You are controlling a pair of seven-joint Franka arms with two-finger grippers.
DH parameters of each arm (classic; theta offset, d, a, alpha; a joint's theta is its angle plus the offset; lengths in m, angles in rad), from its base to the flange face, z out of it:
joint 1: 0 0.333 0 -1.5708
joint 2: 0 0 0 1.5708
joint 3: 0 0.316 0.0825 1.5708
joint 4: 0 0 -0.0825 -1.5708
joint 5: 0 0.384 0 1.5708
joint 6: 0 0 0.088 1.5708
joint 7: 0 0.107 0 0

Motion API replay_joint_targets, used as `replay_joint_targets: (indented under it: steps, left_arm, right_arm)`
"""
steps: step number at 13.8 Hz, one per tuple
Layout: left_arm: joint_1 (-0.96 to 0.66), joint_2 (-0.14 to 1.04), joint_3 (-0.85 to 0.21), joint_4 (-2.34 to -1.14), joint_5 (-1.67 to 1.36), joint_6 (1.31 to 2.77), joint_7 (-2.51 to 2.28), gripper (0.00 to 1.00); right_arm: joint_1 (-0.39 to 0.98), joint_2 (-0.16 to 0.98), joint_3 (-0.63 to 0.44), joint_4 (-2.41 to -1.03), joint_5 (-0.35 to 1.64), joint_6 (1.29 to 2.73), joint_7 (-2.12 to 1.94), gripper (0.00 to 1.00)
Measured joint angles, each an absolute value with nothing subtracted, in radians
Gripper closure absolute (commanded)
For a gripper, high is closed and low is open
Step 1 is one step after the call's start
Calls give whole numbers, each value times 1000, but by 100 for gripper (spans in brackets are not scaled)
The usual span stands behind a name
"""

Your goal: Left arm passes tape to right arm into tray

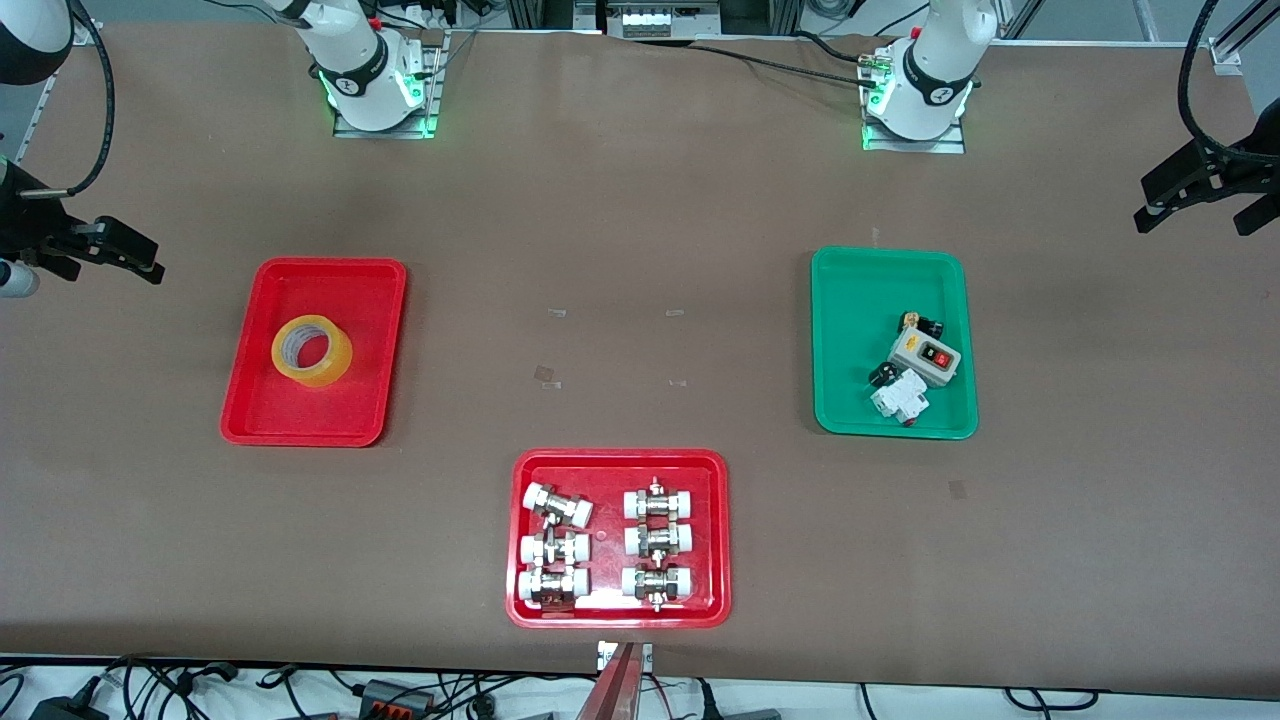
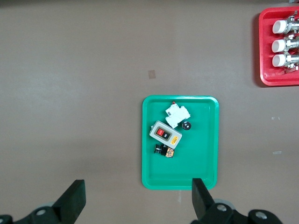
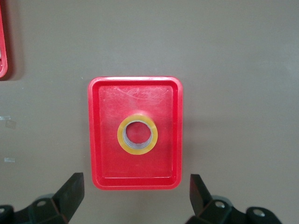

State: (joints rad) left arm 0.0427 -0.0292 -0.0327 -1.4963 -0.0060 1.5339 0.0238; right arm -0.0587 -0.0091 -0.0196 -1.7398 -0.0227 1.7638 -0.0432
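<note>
1. The right gripper (image 3: 133,198) hung wide open and empty, high over the tray (image 3: 96,140).
2. The tape (image 3: 137,134) lay flat in that tray, core upward.
3. The left gripper (image 2: 135,200), open and empty, hung over the green tray (image 2: 205,140), well apart from the tape.

Landmark: fittings tray (image 1: 618,460), at table (image 1: 640,200) edge nearest front camera, midway between arm ends; 6 fittings (image 1: 657,543) in it, 2 columns of 3. Tape tray (image 1: 250,400) farther from camera than landmark, toward right arm's end; tape (image 1: 311,351) in it, flat, near centre. Parts tray (image 1: 850,300) farther from camera than landmark, toward left arm's end; switch box (image 1: 923,357) and small parts in it.
</note>
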Motion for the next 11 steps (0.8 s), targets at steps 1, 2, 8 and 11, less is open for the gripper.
replay_joint_targets:
  steps: [1, 2, 8, 11]
  left_arm:
    - [43, -29, -33, -1496, -6, 1534, 24, 0]
    - [43, -29, -33, -1496, -6, 1534, 24, 0]
    - [43, -29, -32, -1496, -6, 1534, 24, 0]
    - [43, -29, -32, -1496, -6, 1534, 24, 0]
  right_arm:
    - [-58, -10, -26, -1740, -23, 1764, -44, 0]
    - [-58, -10, -29, -1740, -23, 1765, -45, 0]
    - [-49, -13, -29, -1740, -23, 1755, -46, 0]
    - [-46, -13, -29, -1740, -23, 1740, -46, 0]
